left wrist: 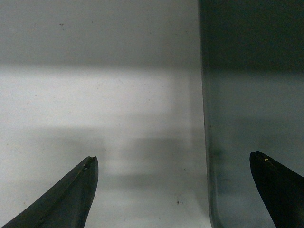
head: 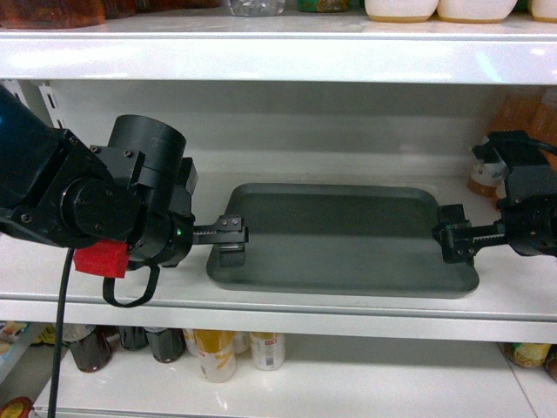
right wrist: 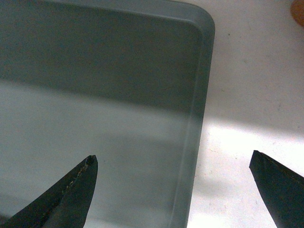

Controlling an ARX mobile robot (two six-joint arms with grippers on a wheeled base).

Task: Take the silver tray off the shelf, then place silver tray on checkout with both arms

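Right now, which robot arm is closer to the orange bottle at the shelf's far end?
Right. The right end effector is beside the orange bottle; the left end effector is across the grey-green metal tray.

left arm [head: 130, 205]: bulky black cylindrical joints, screws, green light, red tag, looped black cable | right arm [head: 526, 209]: black, blocky | fingers: thin, black, pointed

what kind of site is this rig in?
Probably a shop or a mock store. White metal shelf boards run in tiers, with bottles lined up on the tier below and jars on the one above. The silver tray lies flat on the middle board, left gripper and right gripper open at its short ends.
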